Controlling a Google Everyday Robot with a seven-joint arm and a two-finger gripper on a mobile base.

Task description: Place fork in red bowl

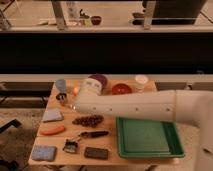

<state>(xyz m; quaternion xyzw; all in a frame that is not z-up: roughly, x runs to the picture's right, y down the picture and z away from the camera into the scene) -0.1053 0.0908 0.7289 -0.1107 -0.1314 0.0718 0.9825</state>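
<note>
Reaching over the table's (67,121) rear left, the claw (64,99) is hanging pressed together; no fork is showing. Red bowl (121,89) is sitting at the rear, between purple bowl (98,80) and white cup (141,80). Placement is still pending.

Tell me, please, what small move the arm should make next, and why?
Probably carry the tool a little to the right, toward the red bowl. The tool is shut over the table's back-left area, beside a small metal container, while the red bowl sits further right, next to the purple bowl. Whether the tool holds the fork cannot be seen, so this assumes it does.
</note>
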